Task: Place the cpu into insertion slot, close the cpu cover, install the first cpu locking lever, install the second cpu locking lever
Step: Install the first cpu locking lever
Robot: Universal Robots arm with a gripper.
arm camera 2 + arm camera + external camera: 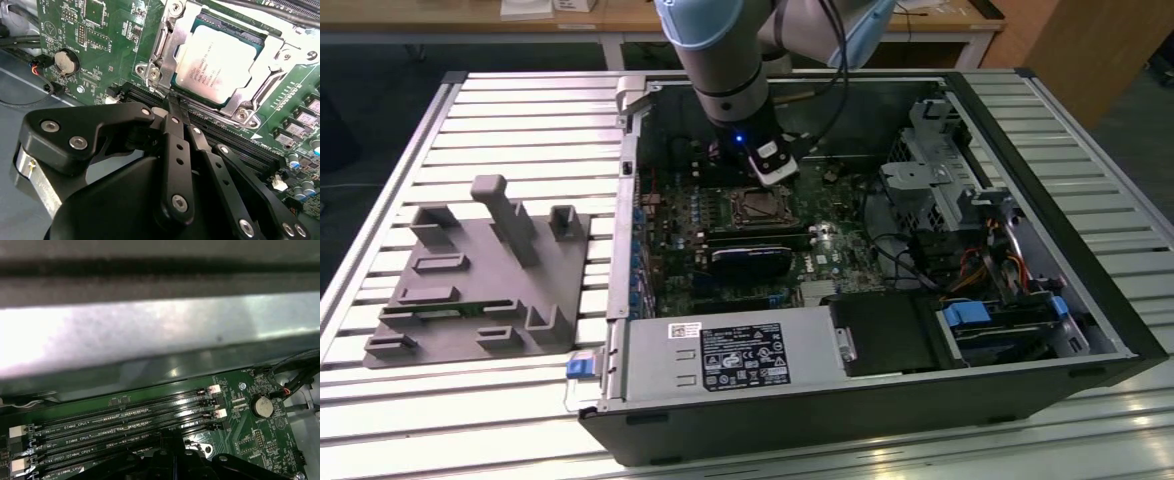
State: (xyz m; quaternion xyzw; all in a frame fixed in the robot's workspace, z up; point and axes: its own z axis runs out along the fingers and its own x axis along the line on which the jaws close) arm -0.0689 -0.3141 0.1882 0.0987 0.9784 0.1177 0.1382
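Observation:
In the second wrist view the cpu [217, 62], a pale silver square chip, lies flat in the insertion slot [754, 205]. The silvery cpu cover [280, 50] is down, framing the chip. Thin metal locking levers [161, 42] run along the socket's sides. My black gripper [176, 102] is shut, with its fingertips together at the socket edge nearest the memory slots and nothing visibly held. In the exterior view the gripper [771, 170] hangs just behind the socket inside the open computer case. The first wrist view has the gripper [173, 437] over the memory slots.
Long black memory slots [125, 425] lie beside the socket, and a coin battery [66, 61] sits on the green board. The case wall [150, 335] is close by. A power supply [734, 355], drive cage [934, 170] and cables crowd the case. A grey fixture [480, 280] rests on the table.

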